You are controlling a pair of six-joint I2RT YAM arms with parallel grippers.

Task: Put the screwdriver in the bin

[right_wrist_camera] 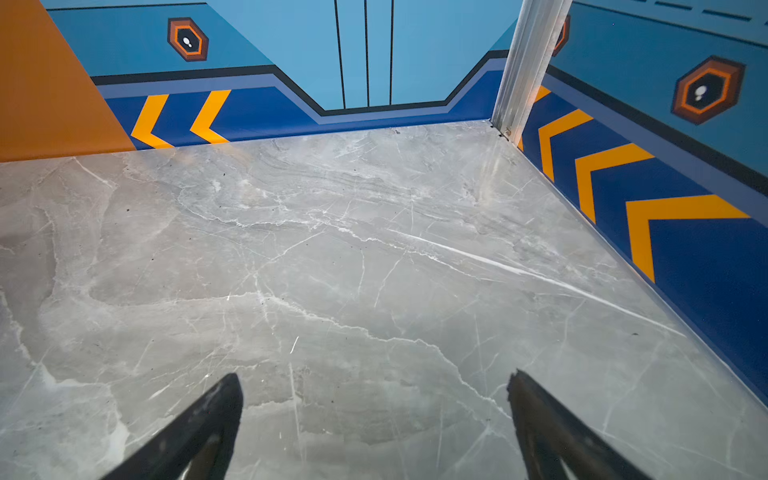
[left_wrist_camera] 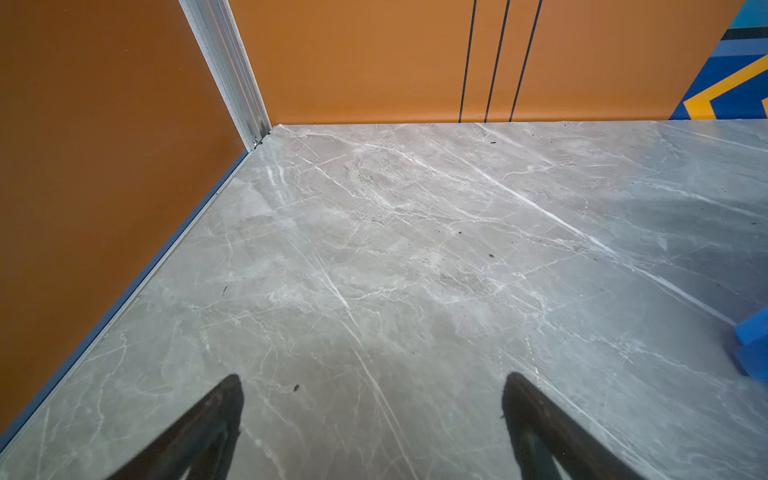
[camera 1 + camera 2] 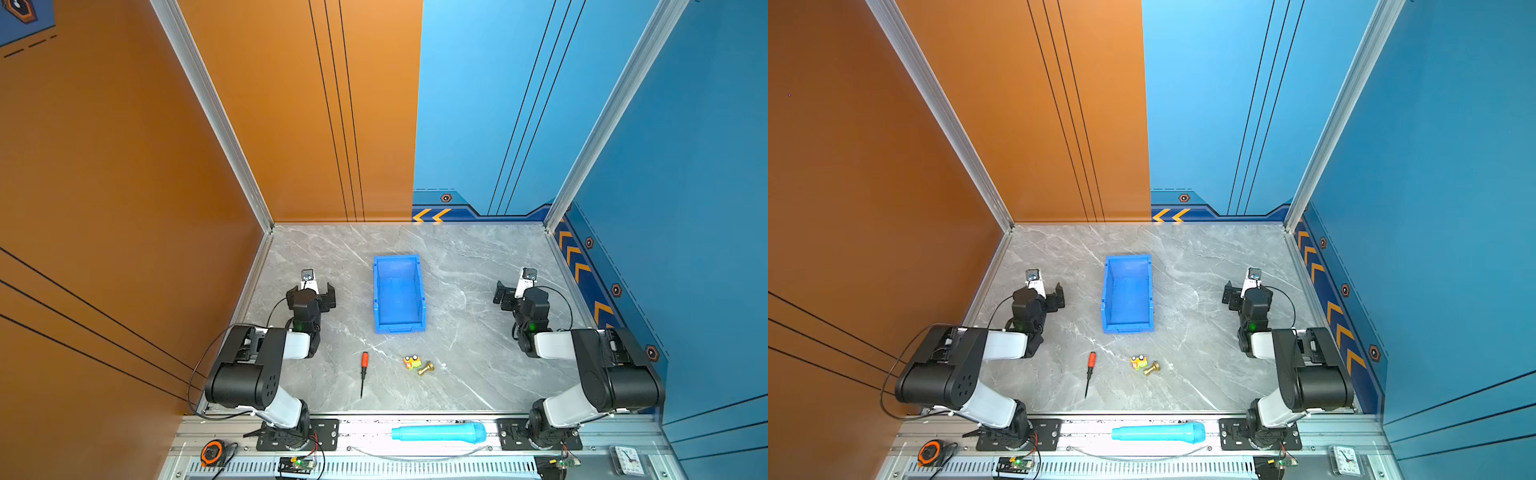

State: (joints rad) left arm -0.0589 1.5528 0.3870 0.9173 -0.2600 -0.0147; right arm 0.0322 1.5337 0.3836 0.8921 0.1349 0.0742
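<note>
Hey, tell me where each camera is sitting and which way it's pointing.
Top views: high above the near edge, looking down on the table, bin and screwdriver; left arm and right arm show.
Left wrist: low, facing the far orange wall; open left gripper shows.
Right wrist: low, facing the far blue chevron wall; open right gripper shows.
Shared: left wrist and both top views show the bin.

bench (image 3: 478,353): grey marble-look slab with white veins, smooth, a soft sheen.
bin (image 3: 420,291): blue plastic, smooth, mostly matt.
screwdriver (image 3: 363,374): red-orange handle looks like plastic; thin black shaft, dull.
brass fitting (image 3: 426,368): yellow metal, shiny.
corner post (image 3: 216,116): pale metal, ribbed, satin.
side wall (image 3: 104,166): orange panel, matt.
my left tool (image 2: 372,381): black, matt.
</note>
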